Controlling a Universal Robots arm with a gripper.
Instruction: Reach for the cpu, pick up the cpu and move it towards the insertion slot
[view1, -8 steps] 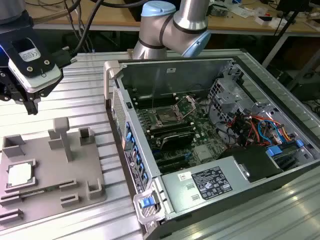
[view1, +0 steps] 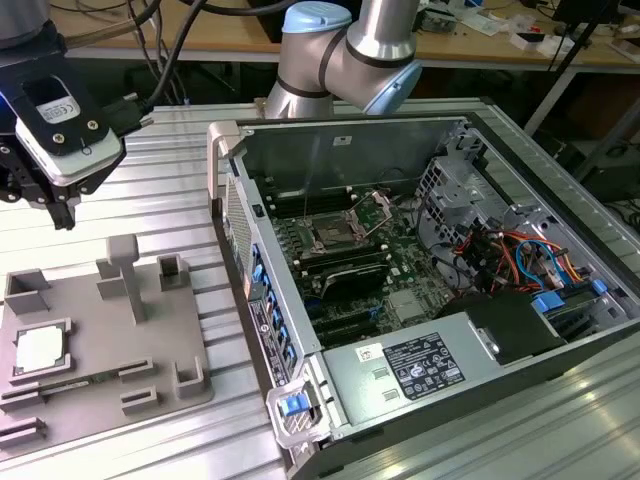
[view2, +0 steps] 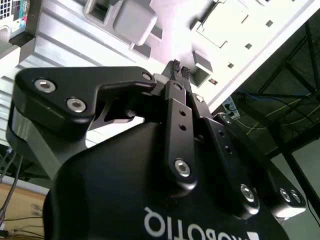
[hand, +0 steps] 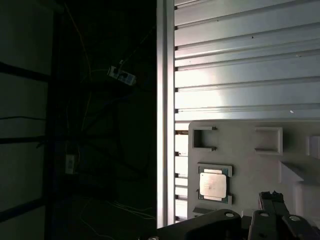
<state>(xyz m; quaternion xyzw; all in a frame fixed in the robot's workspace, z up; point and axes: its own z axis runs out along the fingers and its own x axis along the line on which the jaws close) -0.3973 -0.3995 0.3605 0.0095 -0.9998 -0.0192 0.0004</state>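
The cpu (view1: 40, 349), a silvery square chip with a thin green rim, lies flat in a recess at the exterior view's left end of a grey fixture plate (view1: 105, 335). The first wrist view shows the cpu (hand: 214, 184) too. My gripper (view1: 64, 212) hangs in the air above the far left part of the plate, well clear of the chip. Its fingertips (view2: 176, 65) sit pressed together with nothing between them. The insertion slot (view1: 335, 233) is a dark square socket with a shiny frame on the green board inside the open computer case.
The open case (view1: 420, 290) with its upright metal walls fills the exterior view's right. Grey posts and brackets (view1: 125, 270) rise from the fixture plate, and a long green memory stick (view1: 75, 383) lies along its near edge. Ribbed aluminium table (view1: 170, 170) runs underneath.
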